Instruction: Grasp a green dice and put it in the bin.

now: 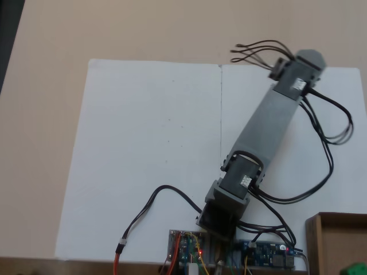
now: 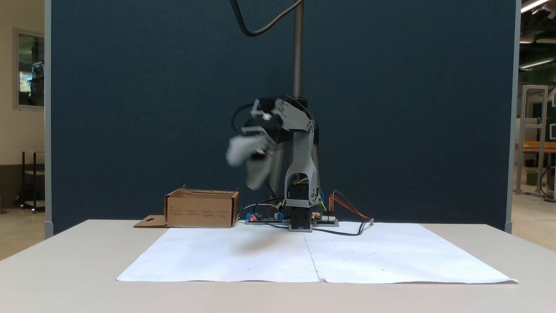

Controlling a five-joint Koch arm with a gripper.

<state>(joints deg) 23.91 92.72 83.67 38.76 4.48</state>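
In a fixed view, a bright green dice (image 1: 356, 269) lies inside the bin (image 1: 314, 240), whose brown walls fill the bottom right corner. From the front, the bin (image 2: 202, 208) is a brown cardboard box at the left of the arm base, and its inside is hidden. My gripper (image 2: 251, 171) hangs high in the air, up and to the right of the bin, pointing downward. It is smeared by motion blur, so its jaws cannot be made out. No green shows in the blur. From above, the grey arm (image 1: 275, 120) covers the gripper.
White paper sheets (image 1: 149, 160) cover the table in front of the base. Circuit boards (image 1: 189, 249) and loose black and orange cables (image 1: 321, 172) lie around the base. A cardboard flap (image 2: 150, 221) lies flat left of the bin. A dark partition stands behind.
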